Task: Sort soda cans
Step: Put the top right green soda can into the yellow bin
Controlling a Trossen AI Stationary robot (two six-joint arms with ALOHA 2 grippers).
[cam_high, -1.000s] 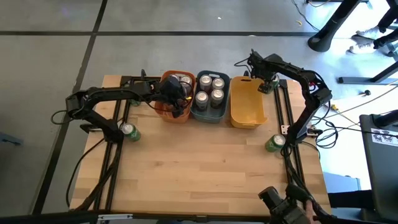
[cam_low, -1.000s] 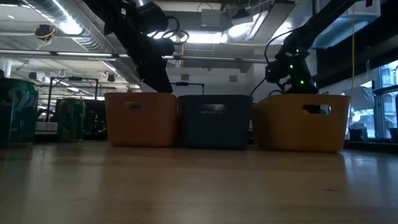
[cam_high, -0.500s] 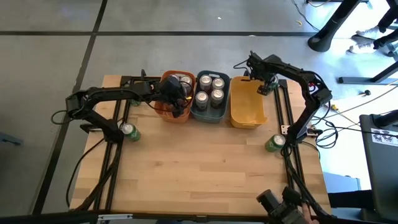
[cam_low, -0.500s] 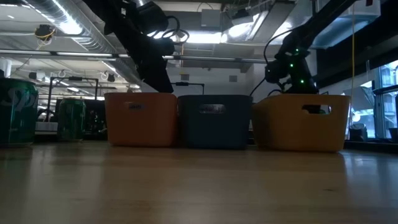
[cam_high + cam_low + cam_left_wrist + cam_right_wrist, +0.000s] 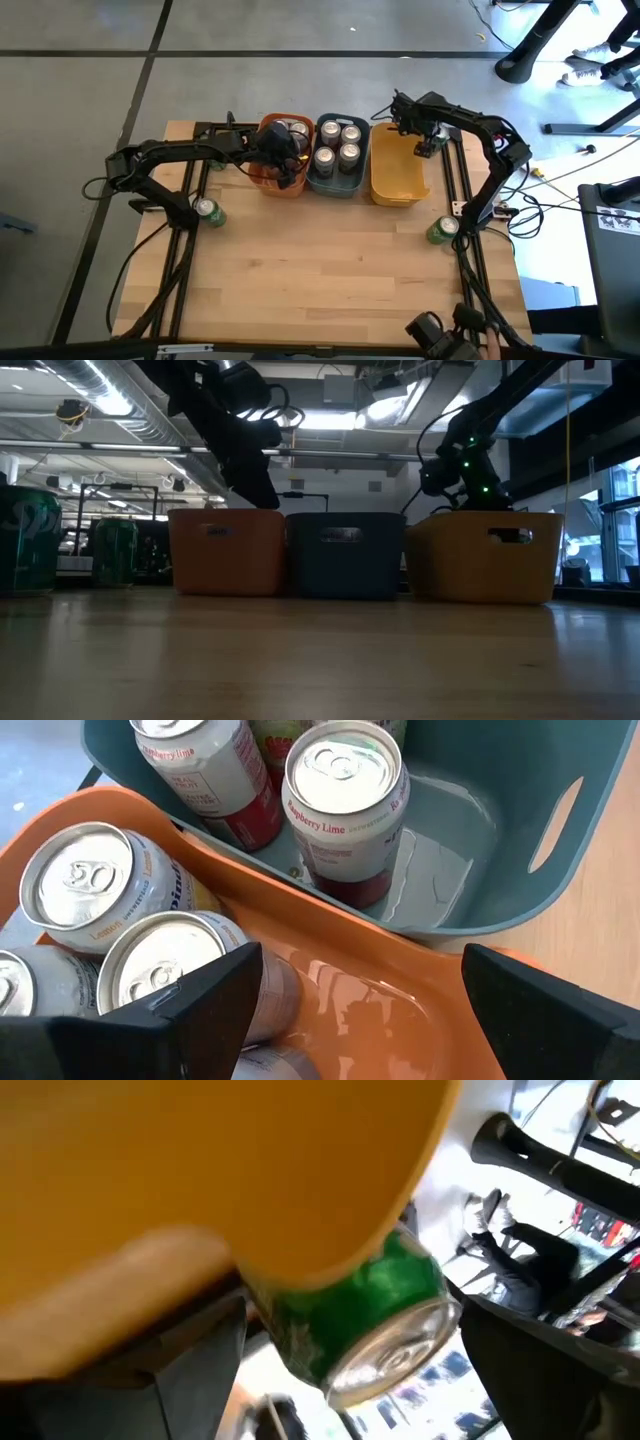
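Observation:
My left gripper [image 5: 283, 165] hangs open over the orange bin [image 5: 262, 175]; its fingers stand above the silver-topped soda cans [image 5: 95, 885] inside. The grey-blue bin [image 5: 335, 187] holds several soda cans [image 5: 345, 805]. My right gripper [image 5: 425, 140] is open over the far right corner of the yellow bin [image 5: 398, 175]. Past that bin's rim [image 5: 300, 1200], the right wrist view shows a green can [image 5: 365, 1315] farther off, between the fingers in the picture. Three more green cans stand on the table, two on the left [image 5: 207, 211] and one on the right [image 5: 442, 231].
The three bins stand side by side at the table's far middle, seen from the front in the low view: orange [image 5: 225, 550], grey-blue [image 5: 345, 552], yellow [image 5: 485, 555]. The bare wooden tabletop [image 5: 320, 270] spreads in front of them. Dark rails run along both table sides.
My right gripper has shifted a little toward the table's left, farther over the yellow bin's far corner, and stays open. The black hand-held device at the table's near right edge has also moved a little left and nearer.

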